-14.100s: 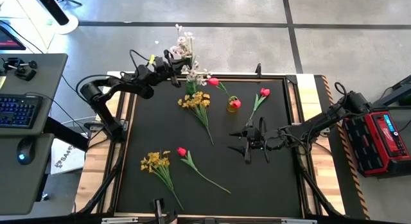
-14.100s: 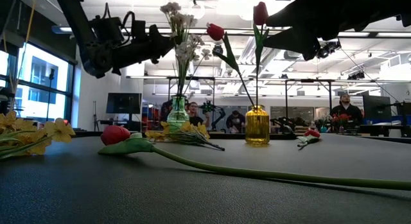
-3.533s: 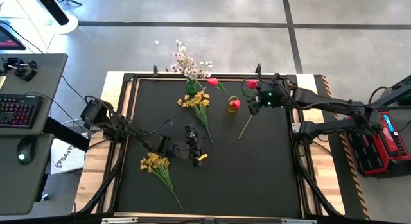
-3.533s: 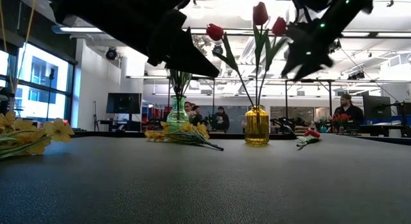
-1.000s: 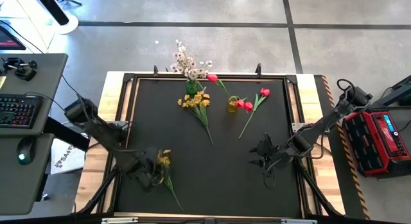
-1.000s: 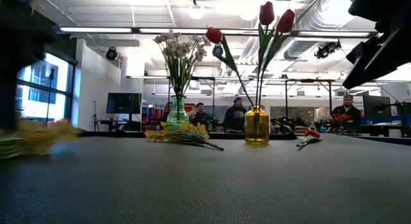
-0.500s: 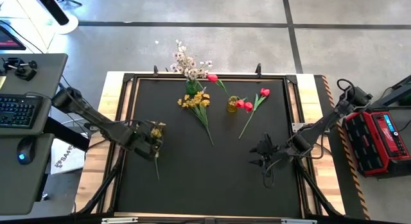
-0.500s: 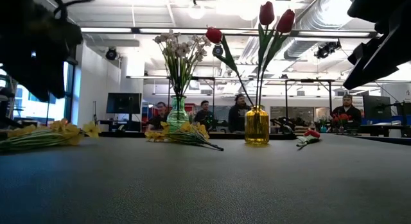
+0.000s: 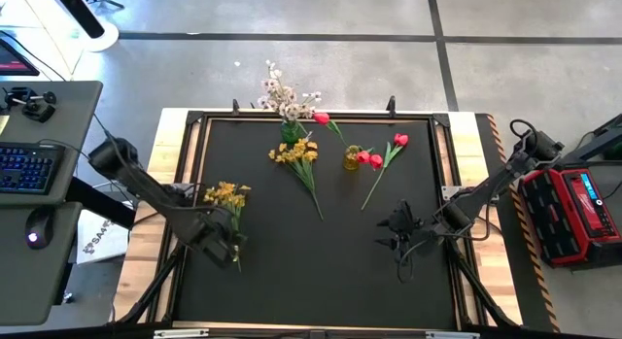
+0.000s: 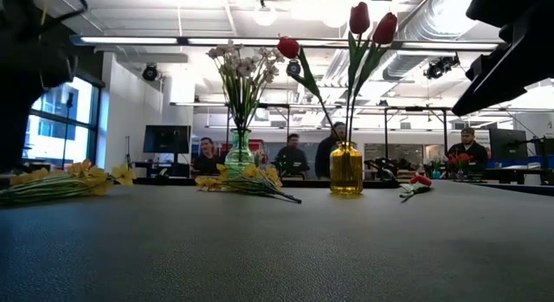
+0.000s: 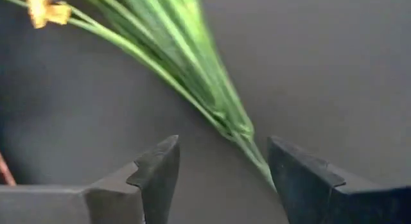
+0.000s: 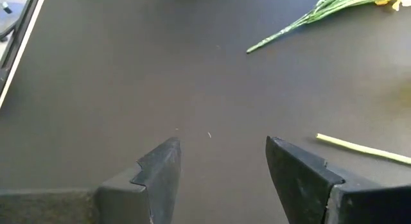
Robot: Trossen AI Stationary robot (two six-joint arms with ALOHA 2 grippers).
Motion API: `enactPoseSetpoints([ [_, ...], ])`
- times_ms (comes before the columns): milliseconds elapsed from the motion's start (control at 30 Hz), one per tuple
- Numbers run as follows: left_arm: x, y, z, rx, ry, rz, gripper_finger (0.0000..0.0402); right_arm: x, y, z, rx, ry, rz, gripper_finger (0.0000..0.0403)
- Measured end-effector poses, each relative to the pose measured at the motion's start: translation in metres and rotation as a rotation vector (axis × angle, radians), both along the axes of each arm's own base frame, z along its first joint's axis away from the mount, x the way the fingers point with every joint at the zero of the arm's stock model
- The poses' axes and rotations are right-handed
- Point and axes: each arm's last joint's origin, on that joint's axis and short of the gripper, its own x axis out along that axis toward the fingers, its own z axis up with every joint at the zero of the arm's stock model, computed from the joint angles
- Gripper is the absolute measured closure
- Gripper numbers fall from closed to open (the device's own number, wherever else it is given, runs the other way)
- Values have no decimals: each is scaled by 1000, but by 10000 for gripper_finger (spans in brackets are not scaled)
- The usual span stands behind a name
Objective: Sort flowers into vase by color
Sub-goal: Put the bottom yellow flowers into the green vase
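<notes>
The yellow daffodil bunch (image 9: 225,195) lies flat on the black mat (image 9: 330,271) near its left edge, blooms toward the far side and stems trailing toward the near side, where the left gripper (image 9: 231,246) sits over the stem ends with its fingers spread and nothing clamped between them. The step in hand looks like picking up this bunch, so the next move calls for settling the jaws around the stems and closing. The right gripper (image 9: 397,244) waits open and empty at the mat's near right, with 1 red tulip (image 9: 387,162) still lying beside the amber vase (image 9: 351,159).
</notes>
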Motion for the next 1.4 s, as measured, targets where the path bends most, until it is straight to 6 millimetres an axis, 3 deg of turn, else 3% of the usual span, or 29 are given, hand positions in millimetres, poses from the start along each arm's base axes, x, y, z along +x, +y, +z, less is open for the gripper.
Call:
enactPoseSetpoints([
  [233,19,8,-23,69,71,-18,163,0,0,0,-8,1,7,192],
  [433,41,20,-28,46,29,-124,179,0,0,1,4,-7,3,192],
  [600,48,35,-28,60,53,-165,237,0,0,0,34,-6,-18,192],
  [900,56,49,-28,53,72,-270,386,1,1,1,57,-15,-39,192],
  [1067,61,48,-19,98,-39,-306,393,1,0,1,61,-24,-51,192],
  [1400,62,53,23,228,-415,-430,400,2,0,-1,64,-63,-76,192],
])
